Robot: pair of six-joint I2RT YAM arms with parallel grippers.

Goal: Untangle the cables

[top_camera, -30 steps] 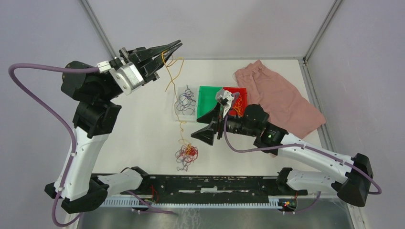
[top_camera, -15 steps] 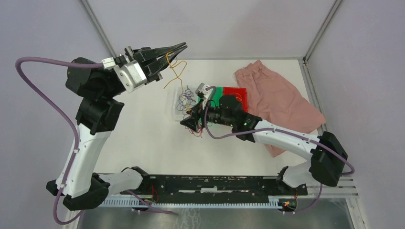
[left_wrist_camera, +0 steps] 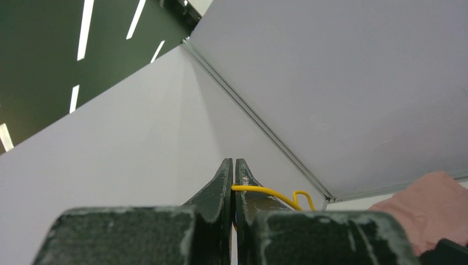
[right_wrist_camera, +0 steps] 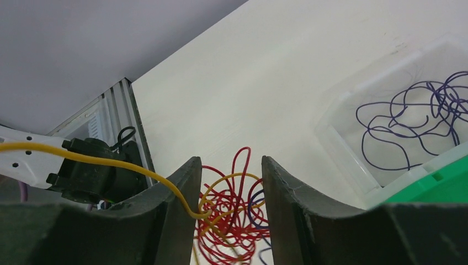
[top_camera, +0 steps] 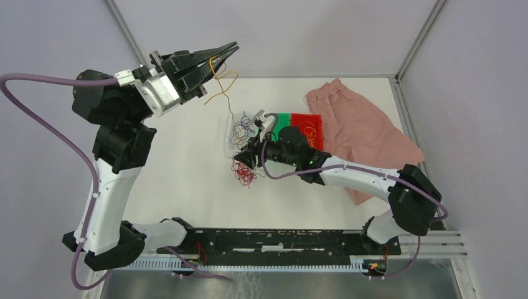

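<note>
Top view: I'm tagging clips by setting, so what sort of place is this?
Probably a robotics lab cell: two arms bolted to a white table, plain grey walls around it, coloured trays and tangled wires.

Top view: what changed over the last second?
The right gripper shifted slightly left at the red tangle, its jaws narrowing but open around it. The tangle moved away from the near edge, toward the trays. The left gripper stayed raised, shut on the yellow cable.
</note>
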